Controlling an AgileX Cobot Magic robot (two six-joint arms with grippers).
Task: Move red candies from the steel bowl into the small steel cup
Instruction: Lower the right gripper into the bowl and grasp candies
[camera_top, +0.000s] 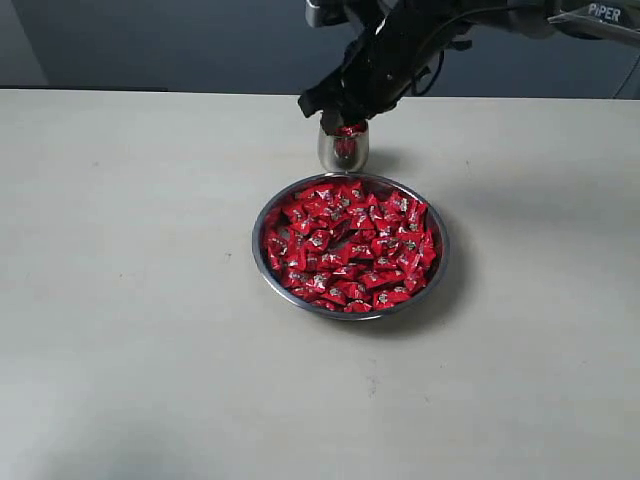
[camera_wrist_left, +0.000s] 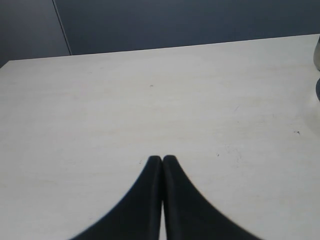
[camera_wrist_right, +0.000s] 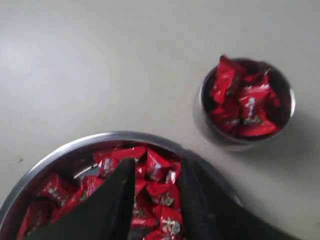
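- On the exterior view I see the wide, shallow steel bowl (camera_top: 262, 262), round and shiny with a thin rim. It sits near the middle of the pale, matte table (camera_top: 130, 300).
- The bowl is heaped with small, shiny-wrapped red candies (camera_top: 350, 245), each with a tiny pale-and-dark mark at its centre.
- The small steel cup (camera_top: 343, 152), mirror-sided and rounded at the base, stands upright just beyond the bowl's far rim. I cannot tell whether the two touch.
- The cup already holds several red candies, and one pokes up at its mouth (camera_top: 349, 130).
- My right claw (camera_top: 345, 112) hangs directly over the cup on the black arm (camera_top: 430, 40), which reaches in from the upper right.
- On the right wrist view the right claw (camera_wrist_right: 157, 170) is spread. Its two dark fingers (camera_wrist_right: 120, 190) stand apart with nothing pinched between them, and through the gap I see only the candies lying in the bowl (camera_wrist_right: 75, 145).
- That same view shows the cup (camera_wrist_right: 201, 112) beside the bowl, filled with crumpled red wrappers (camera_wrist_right: 245, 107).
- My left claw (camera_wrist_left: 162, 161) is pressed together, the black fingertips meeting, with nothing between them.
- It sits over bare tabletop (camera_wrist_left: 150, 90).
- The left claw does not show in the exterior view.
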